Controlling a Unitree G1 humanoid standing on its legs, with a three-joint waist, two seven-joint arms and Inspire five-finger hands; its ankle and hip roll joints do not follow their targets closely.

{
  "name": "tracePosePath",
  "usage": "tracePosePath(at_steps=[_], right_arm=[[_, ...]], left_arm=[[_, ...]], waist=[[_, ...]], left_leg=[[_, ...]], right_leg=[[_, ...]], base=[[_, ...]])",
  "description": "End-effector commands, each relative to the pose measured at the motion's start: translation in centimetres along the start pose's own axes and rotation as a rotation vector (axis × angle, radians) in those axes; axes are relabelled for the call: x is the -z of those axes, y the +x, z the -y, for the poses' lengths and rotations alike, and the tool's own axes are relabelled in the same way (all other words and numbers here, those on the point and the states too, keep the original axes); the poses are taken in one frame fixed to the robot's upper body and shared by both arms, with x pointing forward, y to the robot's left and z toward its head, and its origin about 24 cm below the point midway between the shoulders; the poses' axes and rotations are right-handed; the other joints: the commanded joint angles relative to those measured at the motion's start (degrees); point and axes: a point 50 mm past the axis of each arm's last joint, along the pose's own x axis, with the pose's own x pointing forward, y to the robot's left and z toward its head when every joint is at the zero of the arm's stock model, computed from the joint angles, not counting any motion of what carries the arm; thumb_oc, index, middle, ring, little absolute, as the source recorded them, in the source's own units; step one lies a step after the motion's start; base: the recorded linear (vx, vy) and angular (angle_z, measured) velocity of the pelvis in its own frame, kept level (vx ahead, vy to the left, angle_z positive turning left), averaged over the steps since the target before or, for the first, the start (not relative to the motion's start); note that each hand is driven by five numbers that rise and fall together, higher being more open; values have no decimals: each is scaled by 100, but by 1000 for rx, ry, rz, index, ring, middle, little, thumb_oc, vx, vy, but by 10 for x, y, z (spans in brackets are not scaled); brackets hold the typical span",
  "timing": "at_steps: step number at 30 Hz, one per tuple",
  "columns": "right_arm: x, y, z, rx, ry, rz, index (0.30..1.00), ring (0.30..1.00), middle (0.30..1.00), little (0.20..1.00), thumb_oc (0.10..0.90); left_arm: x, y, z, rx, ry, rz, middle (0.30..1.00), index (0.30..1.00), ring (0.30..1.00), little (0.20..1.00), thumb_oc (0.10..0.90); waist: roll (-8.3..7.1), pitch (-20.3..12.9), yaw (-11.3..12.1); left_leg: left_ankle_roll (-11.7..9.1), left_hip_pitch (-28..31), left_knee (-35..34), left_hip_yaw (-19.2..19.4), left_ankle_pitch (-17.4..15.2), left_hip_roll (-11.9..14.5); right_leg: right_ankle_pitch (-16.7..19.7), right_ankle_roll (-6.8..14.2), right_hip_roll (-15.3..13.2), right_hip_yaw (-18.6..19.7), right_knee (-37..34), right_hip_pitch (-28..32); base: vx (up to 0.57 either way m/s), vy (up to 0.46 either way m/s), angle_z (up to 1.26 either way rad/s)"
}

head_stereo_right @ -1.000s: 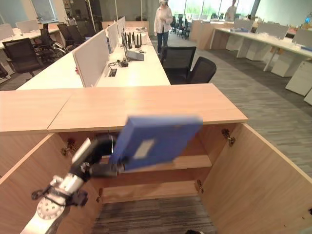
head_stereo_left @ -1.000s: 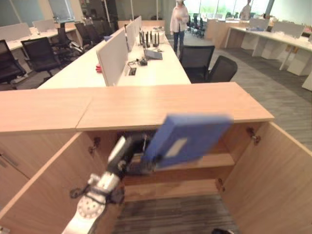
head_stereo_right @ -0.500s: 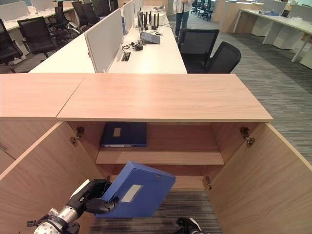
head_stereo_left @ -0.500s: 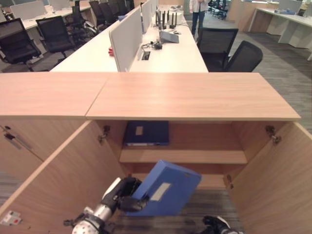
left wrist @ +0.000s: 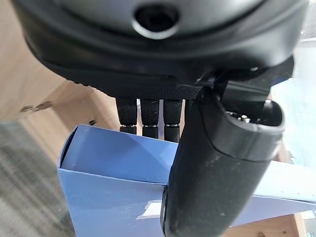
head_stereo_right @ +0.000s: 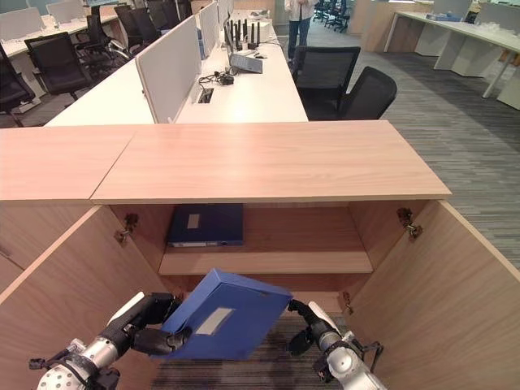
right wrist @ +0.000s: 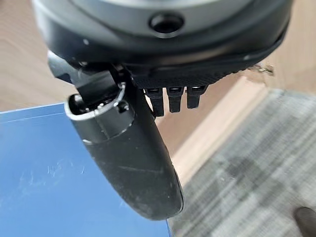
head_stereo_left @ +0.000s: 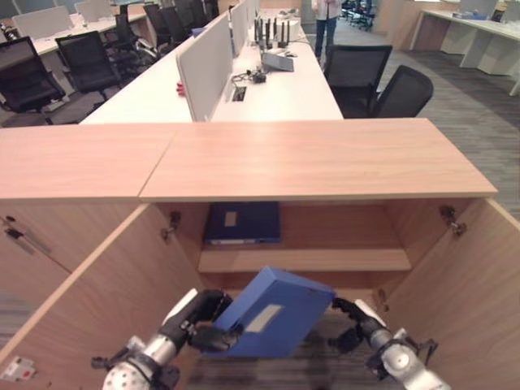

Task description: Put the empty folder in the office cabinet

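Observation:
A blue folder (head_stereo_left: 272,313) with a pale label hangs tilted in front of the open cabinet's lower compartment (head_stereo_left: 357,296). My left hand (head_stereo_left: 195,321) is shut on the folder's lower left corner. In the left wrist view its thumb (left wrist: 212,168) lies on the cover and its fingers (left wrist: 150,116) go behind the folder (left wrist: 108,163). My right hand (head_stereo_right: 313,325) is at the folder's right edge. Its thumb (right wrist: 133,153) stands clear of the blue cover (right wrist: 54,173), and its fingers (right wrist: 170,98) reach past the edge and hold nothing.
A darker blue folder (head_stereo_left: 242,222) lies flat at the left of the upper shelf (head_stereo_left: 341,260). Both cabinet doors stand open, left (head_stereo_left: 106,301) and right (head_stereo_left: 467,301). Beyond the cabinet top (head_stereo_left: 317,158) are desks, black chairs (head_stereo_left: 382,81) and a standing person (head_stereo_left: 329,12).
The camera tilted down. My left hand lowered the folder from cabinet-top height to the lower compartment. My right hand then rose to the folder's right edge.

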Motion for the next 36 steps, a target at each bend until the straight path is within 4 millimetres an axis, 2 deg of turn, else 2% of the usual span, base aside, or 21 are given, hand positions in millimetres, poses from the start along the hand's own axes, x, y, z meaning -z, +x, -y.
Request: tracePosePath(at_steps=[1, 9, 19, 28, 29, 32, 34, 36], right_arm=[[-89, 13, 16, 36, -68, 380, 900, 900, 900, 900, 800], [-77, 5, 20, 26, -87, 357, 900, 900, 900, 900, 800], [-71, 1, 43, 105, -113, 326, 900, 900, 900, 900, 800], [-37, -12, 76, 222, -82, 189, 900, 900, 900, 900, 800], [-37, -15, 84, 254, -79, 193, 900, 900, 900, 900, 800], [-45, -16, 90, 279, -76, 228, 900, 900, 900, 900, 800], [-50, -15, 90, 277, -75, 246, 900, 900, 900, 900, 800], [-64, -13, 86, 251, -75, 303, 900, 900, 900, 900, 800]], left_arm=[[-53, 6, -6, 48, 111, 273, 300, 300, 300, 300, 400], [-41, 0, -12, -7, 141, 216, 300, 300, 300, 300, 400], [-39, -2, -19, -26, 187, 193, 300, 300, 300, 300, 400], [-29, -11, -32, -87, 209, 131, 300, 300, 300, 300, 400], [-30, -12, -33, -83, 219, 129, 300, 300, 300, 300, 400], [-36, -11, -31, -60, 215, 161, 300, 300, 300, 300, 400], [-39, -9, -30, -52, 216, 173, 300, 300, 300, 300, 400], [-48, -5, -27, -35, 223, 214, 300, 300, 300, 300, 400]], waist=[[-198, -85, -31], [-209, -106, -27], [-212, -136, -30], [-250, -139, -70], [-257, -141, -80], [-261, -141, -83], [-261, -141, -81], [-265, -148, -76]], left_leg=[[-63, -14, -19, -169, -377, -16], [-66, -22, -19, -179, -379, -21], [-65, -28, -19, -170, -381, -18], [-71, -27, -19, -167, -385, -8], [-72, -26, -19, -167, -382, -2], [-71, -24, -19, -158, -386, 2], [-70, -22, -19, -154, -386, 1], [-72, -19, -19, -143, -386, 2]], right_leg=[[-620, 565, -390, 67, 48, 386], [-633, 563, -396, 43, 48, 395], [-644, 563, -399, 32, 48, 392], [-649, 550, -391, 40, 48, 387], [-649, 544, -384, 43, 48, 388], [-649, 541, -378, 50, 48, 388], [-649, 540, -375, 54, 48, 386], [-652, 540, -368, 65, 48, 389]], base=[[0, 0, 0], [0, 0, 0], [0, 0, 0], [0, 0, 0], [0, 0, 0], [0, 0, 0], [0, 0, 0], [0, 0, 0]])
